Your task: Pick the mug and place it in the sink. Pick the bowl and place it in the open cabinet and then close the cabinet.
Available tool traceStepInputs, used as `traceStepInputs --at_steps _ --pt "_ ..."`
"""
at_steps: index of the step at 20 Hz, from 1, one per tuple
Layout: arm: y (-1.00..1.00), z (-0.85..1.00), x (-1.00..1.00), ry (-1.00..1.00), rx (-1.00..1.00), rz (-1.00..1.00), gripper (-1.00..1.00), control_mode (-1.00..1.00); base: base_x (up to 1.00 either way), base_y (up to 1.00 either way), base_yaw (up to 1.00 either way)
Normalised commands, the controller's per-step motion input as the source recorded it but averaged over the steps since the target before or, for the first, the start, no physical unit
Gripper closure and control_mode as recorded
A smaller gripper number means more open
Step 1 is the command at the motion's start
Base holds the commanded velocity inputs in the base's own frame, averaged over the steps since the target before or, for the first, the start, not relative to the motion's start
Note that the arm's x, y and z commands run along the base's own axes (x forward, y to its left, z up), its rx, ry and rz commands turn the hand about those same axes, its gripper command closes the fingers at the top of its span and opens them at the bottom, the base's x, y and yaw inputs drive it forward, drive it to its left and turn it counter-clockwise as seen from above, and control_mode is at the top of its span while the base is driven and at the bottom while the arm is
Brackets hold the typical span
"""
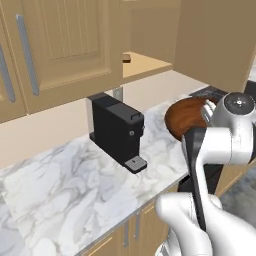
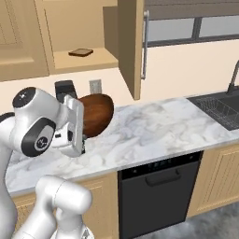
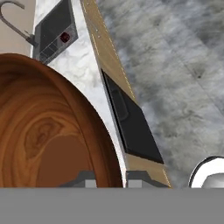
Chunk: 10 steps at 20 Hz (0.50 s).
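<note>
1. Bowl (image 3: 48, 131) first: you see its wide reddish-brown wooden body lifted clear of the marble counter (image 2: 154, 126), its rim pinched between the gripper (image 3: 109, 177) fingers, one tip on each side of the wall.
2. Your grip looks edge-on, so the bowl hangs tilted; judge it likely to swing. Carry it slowly, and level it before it reaches the shelf.
3. Just beyond the bowl on the counter stands a black coffee machine (image 1: 117, 130).
4. Above and behind, the cabinet (image 2: 84, 58) stands open, door (image 2: 130, 46) swung out; a small flat brown item (image 2: 80, 52) lies on its shelf, with room beside it.
5. Farthest off, the sink (image 3: 52, 33) holds the dark red mug (image 3: 64, 37) beside the wire rack.
</note>
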Motion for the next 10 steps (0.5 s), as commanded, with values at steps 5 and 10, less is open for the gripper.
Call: traceStepInputs --at_steps 5,10 --pt "0.44 0.74 -0.02 -0.22 -0.25 0.00 1.00 -1.00 0.00 0.00 0.00" --pt "0.09 0.61 0.02 -0.09 -0.04 0.06 1.00 -1.00 0.00 0.00 0.00"
